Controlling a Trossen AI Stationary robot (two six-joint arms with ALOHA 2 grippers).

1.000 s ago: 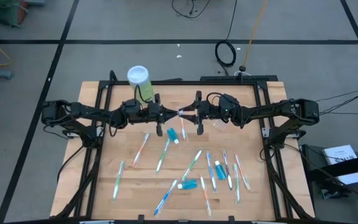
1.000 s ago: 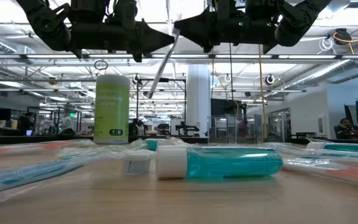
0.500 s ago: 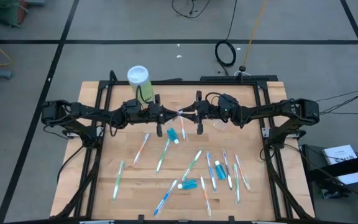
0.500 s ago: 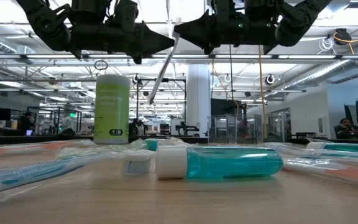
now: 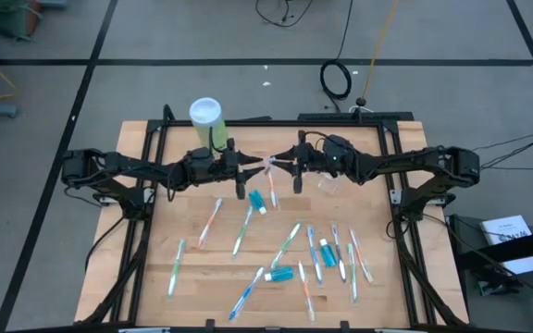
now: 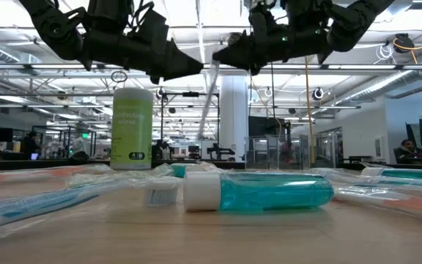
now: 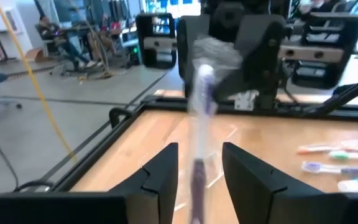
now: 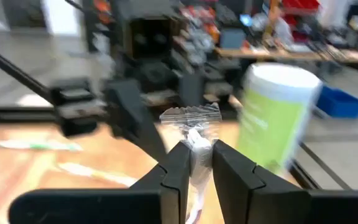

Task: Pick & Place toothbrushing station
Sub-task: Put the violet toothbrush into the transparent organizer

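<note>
Open lab behind the wooden worktop [image 5: 155, 231]. Right hand [image 5: 278, 167] is clamping the wrapped toothbrush [image 6: 209, 99], now hanging steeper than before; left hand [image 5: 255, 172] has opened and is releasing it, so the handover looks done.

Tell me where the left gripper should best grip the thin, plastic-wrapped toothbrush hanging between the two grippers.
Grip the free handle of the thin, plastic-wrapped toothbrush, below the top end that the right gripper pinches in mid-air. It hangs almost upright, so come level from the left arm's side; the left gripper has its open fingers either side of it.
</note>
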